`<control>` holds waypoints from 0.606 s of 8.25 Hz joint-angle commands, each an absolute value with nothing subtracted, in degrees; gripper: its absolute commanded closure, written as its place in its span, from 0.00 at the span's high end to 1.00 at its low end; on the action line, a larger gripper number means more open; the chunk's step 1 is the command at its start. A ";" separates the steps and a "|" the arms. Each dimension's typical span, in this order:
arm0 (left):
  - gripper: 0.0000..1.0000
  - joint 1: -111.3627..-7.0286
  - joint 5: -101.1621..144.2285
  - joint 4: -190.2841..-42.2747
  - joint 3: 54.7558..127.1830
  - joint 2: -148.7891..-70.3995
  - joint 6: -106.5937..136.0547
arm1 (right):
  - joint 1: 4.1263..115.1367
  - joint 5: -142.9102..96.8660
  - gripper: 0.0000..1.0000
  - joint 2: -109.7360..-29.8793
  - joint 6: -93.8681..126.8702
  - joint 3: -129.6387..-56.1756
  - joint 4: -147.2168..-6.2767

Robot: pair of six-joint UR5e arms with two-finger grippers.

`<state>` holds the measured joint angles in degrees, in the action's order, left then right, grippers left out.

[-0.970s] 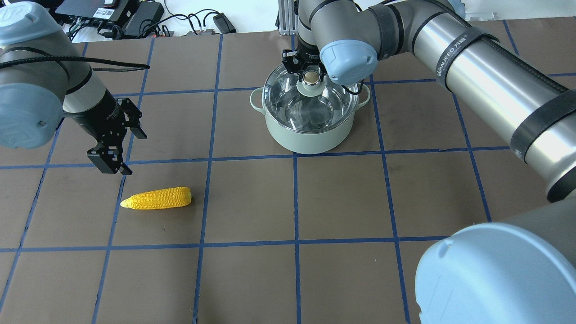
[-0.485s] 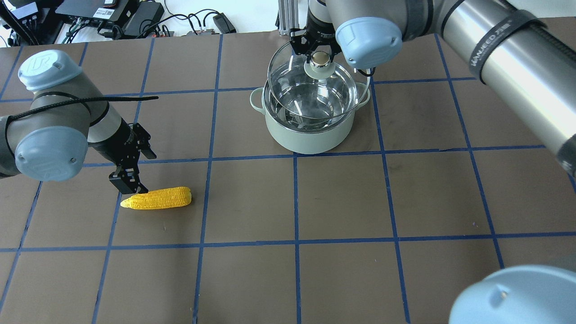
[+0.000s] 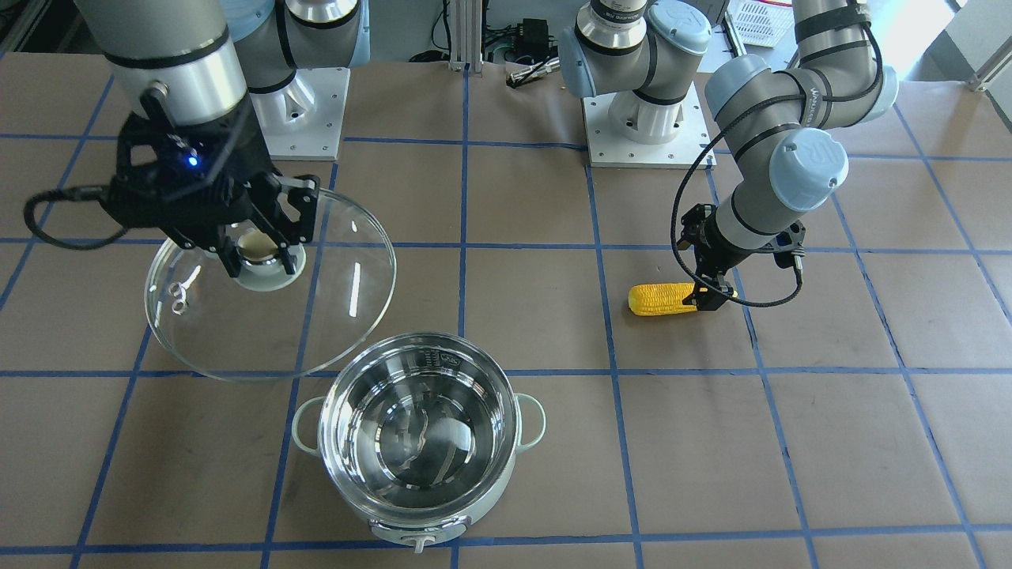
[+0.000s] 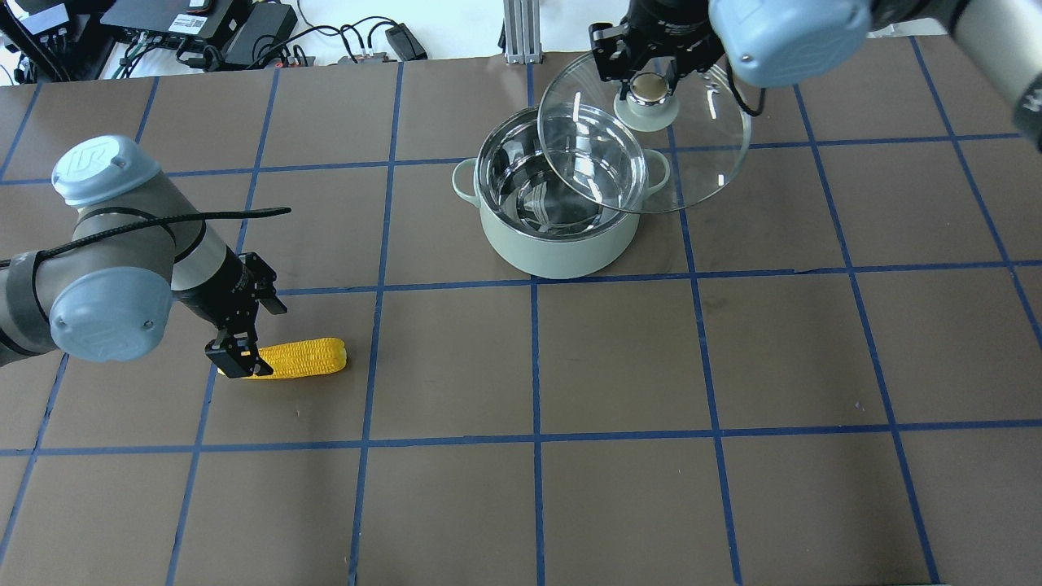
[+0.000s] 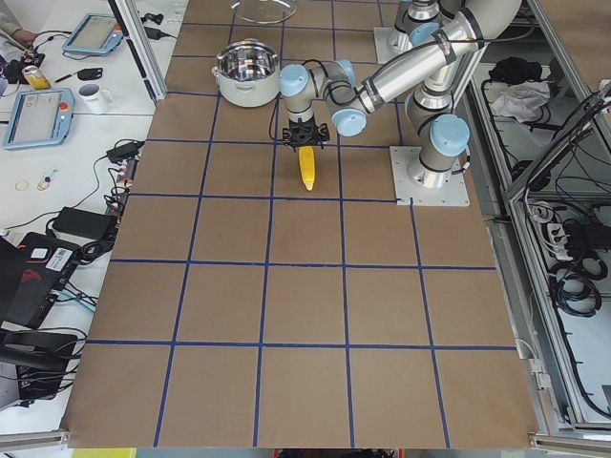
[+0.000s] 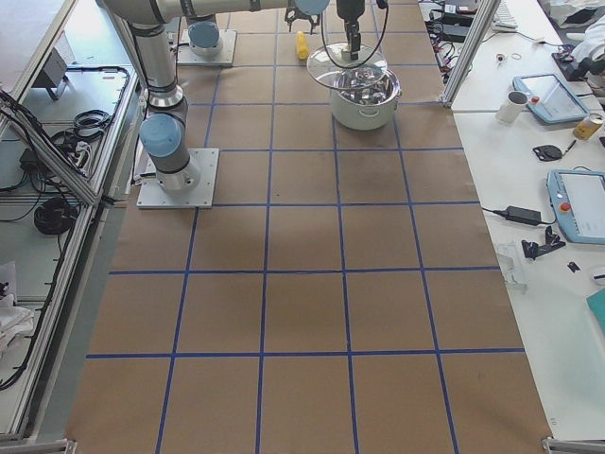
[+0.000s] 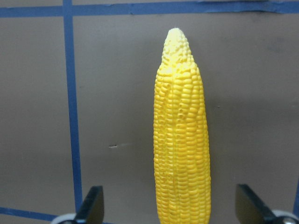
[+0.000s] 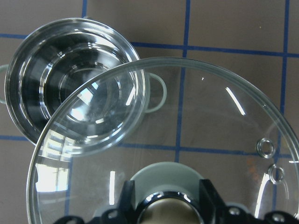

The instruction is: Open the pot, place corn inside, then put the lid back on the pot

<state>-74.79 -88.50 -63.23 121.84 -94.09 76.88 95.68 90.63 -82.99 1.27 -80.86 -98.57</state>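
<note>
brown paper table (image 4: 619,366) with a blue tape grid carries all items. lid (image 4: 692,163): off the table, gripped at its centre knob, with the right gripper (image 4: 649,81) pinched on that knob. it is offset toward the robot's right and overlaps much of the pot in the overhead view. pot (image 4: 558,244): upright on the table, uncovered, steel interior exposed. corn (image 4: 305,358): lying flat on the table on the robot's left, well apart from the pot. left gripper (image 7: 170,200): low over one end of the corn, fingers spread either side, gaps visible in the wrist view.
</note>
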 commanded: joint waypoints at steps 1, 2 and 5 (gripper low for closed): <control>1.00 -74.53 -88.33 -56.54 123.75 -97.10 76.55 | 92.20 90.53 0.30 -91.83 -3.07 -85.24 -90.36; 1.00 -74.53 -88.24 -53.73 123.84 -98.60 76.38 | 91.68 90.18 0.30 -91.85 -3.16 -85.34 -90.35; 1.00 -74.44 -88.42 -54.05 124.80 -99.58 72.25 | 90.35 88.77 0.30 -91.93 -3.25 -85.34 -90.18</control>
<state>-74.47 -88.29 -54.33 124.17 -98.90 73.56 90.88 89.32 -91.74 -3.14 -85.30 -90.39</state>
